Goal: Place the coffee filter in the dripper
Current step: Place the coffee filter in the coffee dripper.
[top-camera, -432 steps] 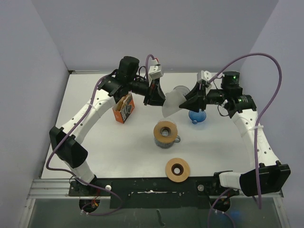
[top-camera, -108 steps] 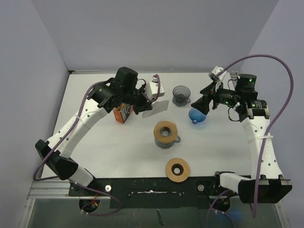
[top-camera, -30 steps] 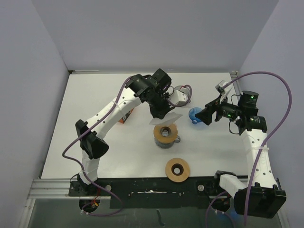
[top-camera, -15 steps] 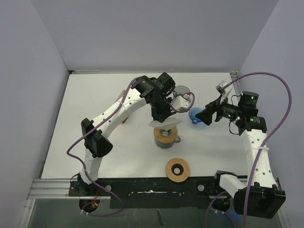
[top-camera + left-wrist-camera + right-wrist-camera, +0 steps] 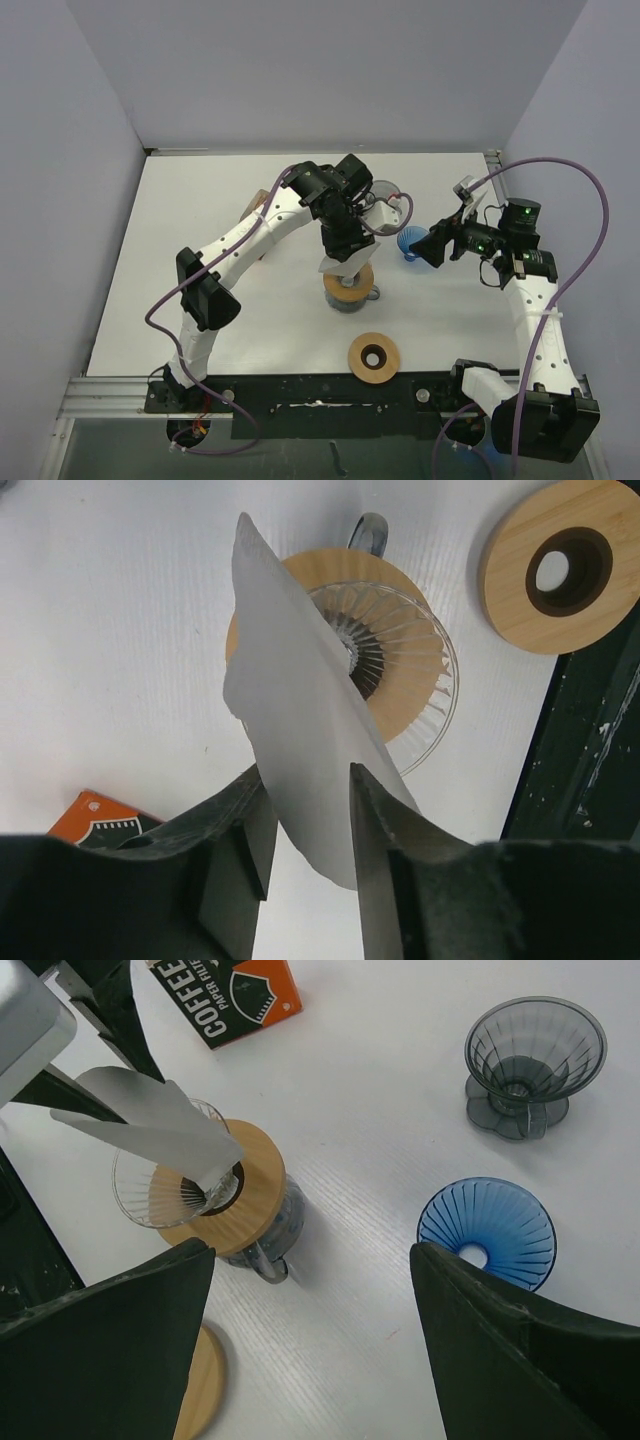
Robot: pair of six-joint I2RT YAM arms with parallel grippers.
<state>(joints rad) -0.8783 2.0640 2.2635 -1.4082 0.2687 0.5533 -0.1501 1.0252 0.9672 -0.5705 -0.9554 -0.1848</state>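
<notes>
The orange box (image 5: 225, 990) lies at the left of the table (image 5: 200, 290). Its face reads "COFFEE" in large white letters, with a smaller line beneath that seems to begin "PAPER FILTER". The rest of that line is cut off.

At the centre, the left gripper (image 5: 308, 820) is opening around the white paper filter (image 5: 300, 710), one finger to each side. The filter hangs tilted over the clear dripper (image 5: 150, 1195). Its lower corner dips into the ribbed cone while the rest stands out above the rim. The dripper has a wooden collar and sits on a glass cup (image 5: 275, 1240) with a handle.

A wooden ring (image 5: 374, 356) lies flat on the table near the front edge, apart from the cup.

Further right are a grey dripper (image 5: 533, 1060) towards the back and a blue one (image 5: 487, 1230) nearer. Both are upright and just apart.

The right gripper (image 5: 310, 1360) hovers above the table beside the blue dripper, its fingers spread wide and holding nothing.
</notes>
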